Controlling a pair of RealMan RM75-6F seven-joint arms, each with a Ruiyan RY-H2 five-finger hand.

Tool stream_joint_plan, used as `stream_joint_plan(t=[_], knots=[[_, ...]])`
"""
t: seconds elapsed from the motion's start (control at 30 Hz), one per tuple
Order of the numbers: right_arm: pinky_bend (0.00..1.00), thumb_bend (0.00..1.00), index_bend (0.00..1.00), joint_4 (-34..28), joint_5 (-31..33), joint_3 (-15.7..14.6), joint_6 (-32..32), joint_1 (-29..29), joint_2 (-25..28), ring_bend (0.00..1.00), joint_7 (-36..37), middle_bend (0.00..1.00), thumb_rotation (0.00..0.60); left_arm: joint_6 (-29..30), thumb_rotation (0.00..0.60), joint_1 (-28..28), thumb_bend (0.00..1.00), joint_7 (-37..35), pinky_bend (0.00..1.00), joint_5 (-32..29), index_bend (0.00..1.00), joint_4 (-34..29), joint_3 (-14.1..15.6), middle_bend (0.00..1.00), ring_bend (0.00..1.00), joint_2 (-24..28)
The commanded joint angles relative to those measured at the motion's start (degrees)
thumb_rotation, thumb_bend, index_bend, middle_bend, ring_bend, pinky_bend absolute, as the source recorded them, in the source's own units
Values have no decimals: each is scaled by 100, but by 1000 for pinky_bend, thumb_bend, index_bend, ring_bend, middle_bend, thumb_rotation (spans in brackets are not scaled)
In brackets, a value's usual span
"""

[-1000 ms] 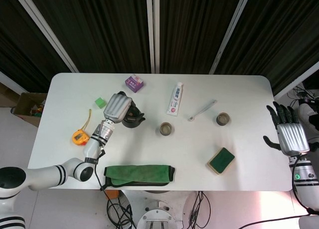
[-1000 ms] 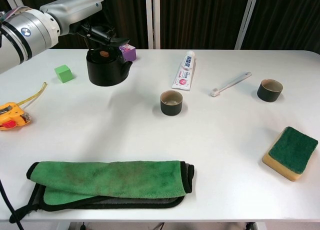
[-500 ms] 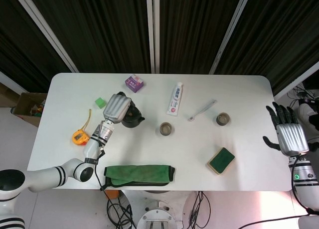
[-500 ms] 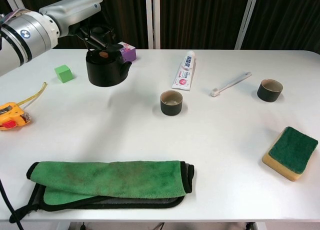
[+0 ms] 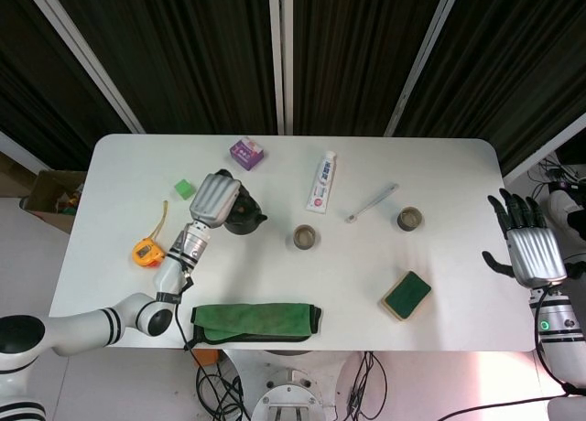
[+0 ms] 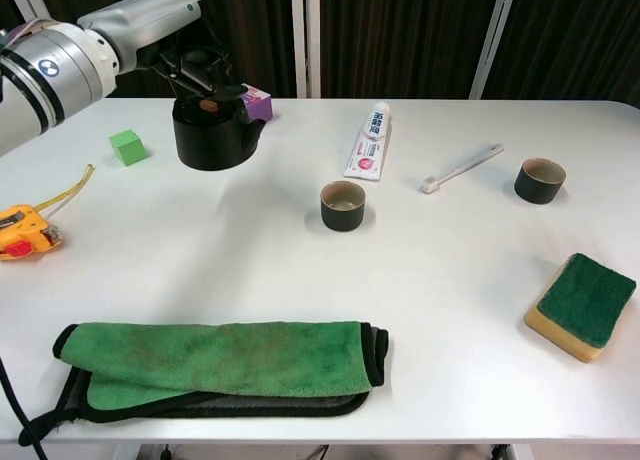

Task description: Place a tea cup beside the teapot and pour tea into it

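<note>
Currently, a squat black teapot [image 6: 211, 133] with a brown lid knob is gripped from above by the left hand [image 5: 215, 199], left of a dark cup [image 6: 342, 205]. Off-table, the right hand [image 5: 529, 249] is held spread, empty.

The left arm [image 5: 101, 322] is glossy white in rounded segments with black bands at the joints, ending in a ribbed silver wrist. The left hand [image 5: 213, 199] has a ridged silver-grey back and black fingers. The right hand [image 5: 528, 247] matches it, with a small green light on its white forearm.
</note>
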Motion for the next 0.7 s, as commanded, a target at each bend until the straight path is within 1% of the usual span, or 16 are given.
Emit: stream_joint_plan(t=[0.03, 0.23, 0.3, 0.5, 0.7], knots=[[0, 194, 0, -1, -2, 1, 4, -1, 1, 0, 0, 0, 600, -6, 526, 4, 263, -13, 388, 27, 1000, 3, -22, 1000, 1000, -43], [0, 194, 0, -16, 1, 7, 9, -4, 23, 0, 5, 0, 600, 7, 532, -50, 267, 58, 388, 137, 1000, 55, -68, 1000, 1000, -231], [0, 193, 0, -23, -3, 5, 15, -8, 34, 0, 2, 0, 600, 14, 555, -80, 270, 113, 388, 174, 1000, 104, -84, 1000, 1000, -307], [0, 194, 0, 6, 20, 8, -3, -12, 41, 0, 32, 0, 600, 115, 595, -153, 278, 373, 411, 342, 1000, 306, -56, 1000, 1000, -596], [0, 193, 0, 36, 14, 14, 10, -19, 46, 0, 89, 0, 600, 86, 600, -247, 281, 536, 413, 441, 1000, 523, -47, 1000, 1000, -886]])
